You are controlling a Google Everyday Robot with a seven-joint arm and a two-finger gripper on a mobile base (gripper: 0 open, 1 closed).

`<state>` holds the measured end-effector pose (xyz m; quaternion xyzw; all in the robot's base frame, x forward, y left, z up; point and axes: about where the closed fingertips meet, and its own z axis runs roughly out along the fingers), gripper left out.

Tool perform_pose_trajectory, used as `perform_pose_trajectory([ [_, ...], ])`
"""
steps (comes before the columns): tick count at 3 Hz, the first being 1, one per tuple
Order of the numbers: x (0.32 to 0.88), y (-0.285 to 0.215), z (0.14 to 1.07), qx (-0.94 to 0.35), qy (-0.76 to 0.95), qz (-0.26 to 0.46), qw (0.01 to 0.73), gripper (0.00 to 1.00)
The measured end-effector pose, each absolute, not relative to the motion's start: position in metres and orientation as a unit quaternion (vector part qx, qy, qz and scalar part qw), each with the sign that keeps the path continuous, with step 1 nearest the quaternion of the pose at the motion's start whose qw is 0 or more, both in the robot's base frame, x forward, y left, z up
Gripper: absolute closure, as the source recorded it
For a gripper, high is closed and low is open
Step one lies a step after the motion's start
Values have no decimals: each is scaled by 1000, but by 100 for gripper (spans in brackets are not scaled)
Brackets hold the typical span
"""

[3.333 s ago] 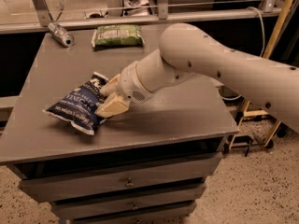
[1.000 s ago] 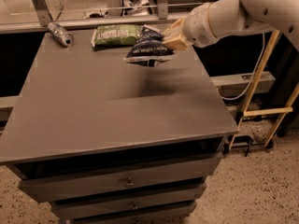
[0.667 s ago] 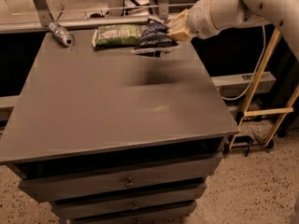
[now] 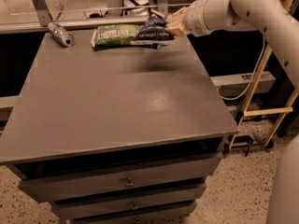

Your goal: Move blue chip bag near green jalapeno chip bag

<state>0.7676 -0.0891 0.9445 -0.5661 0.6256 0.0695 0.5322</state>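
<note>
With the jaws of the gripper point(image 4: 174, 26) opening on the dark navy crinkly chip bag point(image 4: 152, 31), which hangs just above the grey bench point(image 4: 121, 101) beside the right end of the small green rectangular chip bag point(image 4: 113, 35), I should keep opening them to release it.

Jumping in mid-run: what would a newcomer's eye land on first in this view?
First, the white arm reaching in from the upper right, its hand opening on the dark navy crinkly chip bag, held above the far side of the grey tabletop. The bag hangs right beside the small green chip bag lying there, overlapping its right end in this view. A silver can lies at the far left corner.
</note>
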Motion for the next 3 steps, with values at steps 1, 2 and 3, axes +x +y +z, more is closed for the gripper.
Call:
perform_pose_trajectory([
  [1,784,-78,941,-550,626,63,549,31],
  [2,791,-75,939,-535,634,47,557,7],
  [3,777,-90,938,-519,640,61,564,0],
])
